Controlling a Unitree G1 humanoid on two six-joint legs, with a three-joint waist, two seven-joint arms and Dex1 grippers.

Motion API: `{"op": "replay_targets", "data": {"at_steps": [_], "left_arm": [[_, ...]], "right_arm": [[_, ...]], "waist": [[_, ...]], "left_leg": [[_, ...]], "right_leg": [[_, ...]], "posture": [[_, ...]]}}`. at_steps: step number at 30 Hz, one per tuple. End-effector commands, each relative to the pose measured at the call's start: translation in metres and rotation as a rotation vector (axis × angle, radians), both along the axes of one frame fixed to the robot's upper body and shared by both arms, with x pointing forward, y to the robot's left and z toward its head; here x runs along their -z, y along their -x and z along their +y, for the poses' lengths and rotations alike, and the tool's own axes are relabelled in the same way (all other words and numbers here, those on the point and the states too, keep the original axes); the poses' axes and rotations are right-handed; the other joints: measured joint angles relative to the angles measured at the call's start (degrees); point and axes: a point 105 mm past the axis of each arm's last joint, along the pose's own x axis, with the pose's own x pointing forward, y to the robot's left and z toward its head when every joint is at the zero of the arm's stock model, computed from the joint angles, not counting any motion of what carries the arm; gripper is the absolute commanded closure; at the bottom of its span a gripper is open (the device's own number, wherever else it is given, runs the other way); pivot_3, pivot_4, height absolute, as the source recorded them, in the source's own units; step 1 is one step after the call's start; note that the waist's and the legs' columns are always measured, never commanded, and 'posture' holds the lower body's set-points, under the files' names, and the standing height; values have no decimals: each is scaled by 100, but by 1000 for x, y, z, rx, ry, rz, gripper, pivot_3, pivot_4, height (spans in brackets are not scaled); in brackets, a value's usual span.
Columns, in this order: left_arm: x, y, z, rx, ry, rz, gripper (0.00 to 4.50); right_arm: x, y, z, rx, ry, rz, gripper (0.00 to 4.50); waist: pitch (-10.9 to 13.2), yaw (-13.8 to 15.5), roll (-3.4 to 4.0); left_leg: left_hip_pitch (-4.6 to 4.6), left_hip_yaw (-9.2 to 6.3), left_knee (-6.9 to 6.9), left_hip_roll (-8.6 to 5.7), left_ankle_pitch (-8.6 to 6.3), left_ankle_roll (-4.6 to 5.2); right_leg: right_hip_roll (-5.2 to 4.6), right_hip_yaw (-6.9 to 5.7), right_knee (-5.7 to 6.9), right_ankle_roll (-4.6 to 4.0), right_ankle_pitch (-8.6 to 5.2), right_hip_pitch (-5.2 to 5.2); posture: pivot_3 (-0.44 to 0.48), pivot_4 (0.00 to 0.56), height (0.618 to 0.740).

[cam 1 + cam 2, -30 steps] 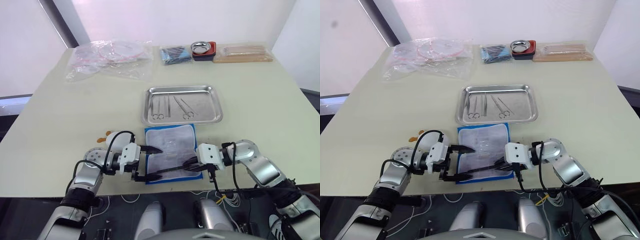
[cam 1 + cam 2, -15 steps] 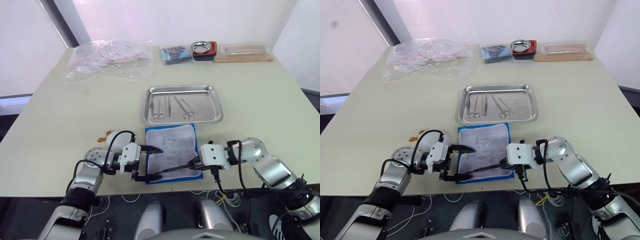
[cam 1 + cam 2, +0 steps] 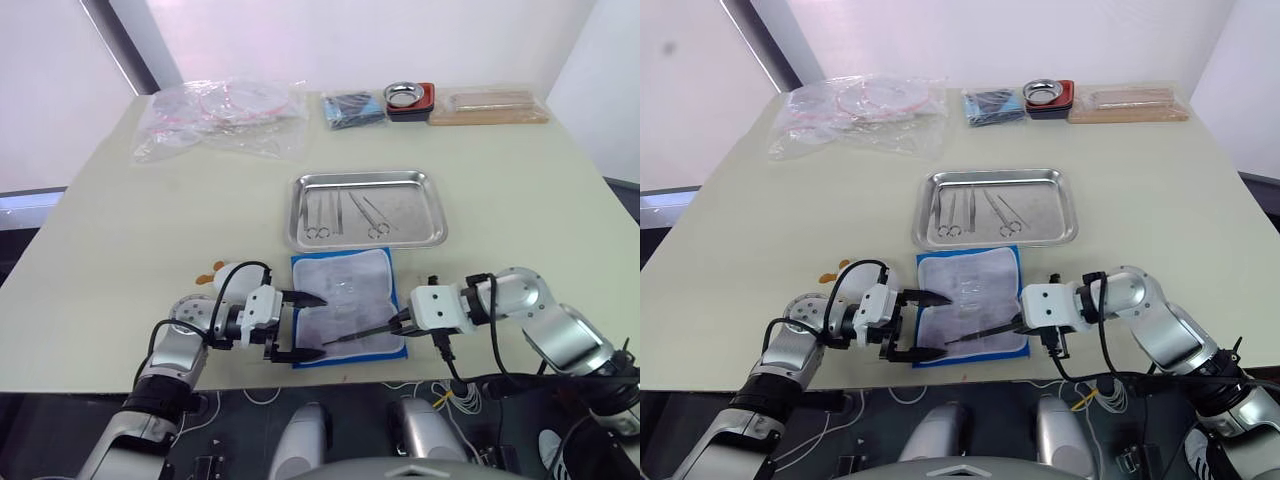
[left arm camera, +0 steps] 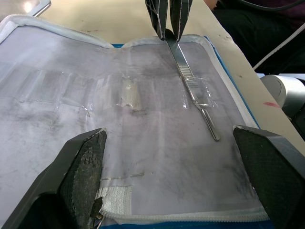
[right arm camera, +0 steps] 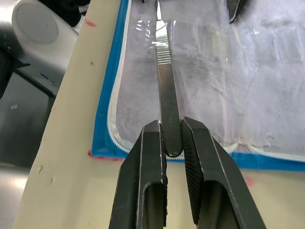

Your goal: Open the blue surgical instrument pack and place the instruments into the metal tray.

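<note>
The bright blue fabric-like surgical instrument pack (image 3: 347,305) lies opened flat on the pale desk (image 3: 150,230), grey-white lining up, just in front of the large shallow shiny steel tray (image 3: 366,208). The right claw (image 5: 170,143) sits at the pack's near right edge, its two black fingers pinched on the end of a long, thin, flat silvery metal instrument (image 4: 190,86) whose far part passes under a clear strap on the lining, the tip pointing toward the left claw. The left claw (image 3: 308,326) rests over the pack's near left edge with its black fingers (image 4: 81,162) spread wide apart, gripping nothing, one finger on either side of the lining. Inside the steel tray lie several thin silvery instruments (image 3: 345,215), some with scissor-like ring handles, laid side by side in its left half. At the desk's far edge are clear plastic bags (image 3: 220,115), a darker blue packet (image 3: 352,108), a small round metal bowl in a red holder (image 3: 407,98) and a flat wooden board (image 3: 495,104).
</note>
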Motion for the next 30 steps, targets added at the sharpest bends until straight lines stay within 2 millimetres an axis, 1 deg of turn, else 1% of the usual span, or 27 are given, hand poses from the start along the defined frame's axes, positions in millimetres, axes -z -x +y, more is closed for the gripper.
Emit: {"op": "replay_targets", "data": {"at_steps": [1, 7, 10, 19, 25, 30], "left_arm": [[37, 19, 5, -3, -83, 170, 0], [38, 18, 4, -1, -82, 171, 0], [38, 18, 3, -2, -80, 172, 0], [39, 19, 2, -2, -76, 173, 0], [39, 19, 1, -8, -71, 171, 0], [39, 18, 1, -9, -69, 170, 0]], "right_arm": [[-19, -3, -1, -11, -14, -63, 4448], [-21, -6, -10, 8, 5, -68, 4448], [-23, -4, -12, 16, 3, -45, 4448], [-26, -4, -31, 17, 53, -50, 4448], [-35, -7, -50, 31, 91, -56, 4448], [-43, -9, -61, 48, 101, -58, 4448]], "waist": [[0, 10, 0], [0, 48, 0], [0, 54, 1], [0, 58, 3], [1, 61, 5], [0, 61, 8]], "left_leg": [[0, 0, 0, -2, 0, 0], [0, 1, 1, -6, 0, 0], [0, 1, 1, -6, 0, 0], [0, 2, 1, -8, 0, 0], [-1, 5, 1, -12, 0, 0], [0, 5, 1, -12, 0, 0]], "right_leg": [[-2, 0, 0, 0, 0, 0], [-6, 1, 0, 0, 0, 0], [-6, 1, 0, 0, 0, 0], [-8, 1, 0, 0, 0, 1], [-12, 3, -2, 0, 0, 1], [-13, 3, -2, 0, 0, 1]], "posture": [[0, 150, 740], [0, 150, 740], [0, 150, 740], [0, 150, 740], [0, 150, 740], [0, 150, 740]]}}
